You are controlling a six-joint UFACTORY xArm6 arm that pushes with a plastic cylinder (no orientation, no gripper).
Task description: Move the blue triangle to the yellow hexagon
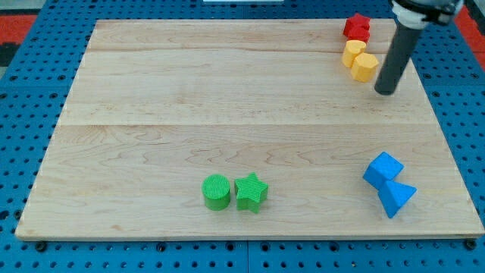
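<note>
Nothing done yet: my tip (386,91), a jawless rod, is sitting right of the yellow hexagon (364,67), far from the near-right blue triangle (396,199)

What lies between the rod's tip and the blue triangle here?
The blue cube and bare wood. In the camera view, my tip sits just right of the yellow hexagon, and the board down to the blue triangle holds that one block.

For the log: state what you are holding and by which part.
Nothing is held. My tip rests free just right of the yellow hexagon, far from the blue triangle.
</note>
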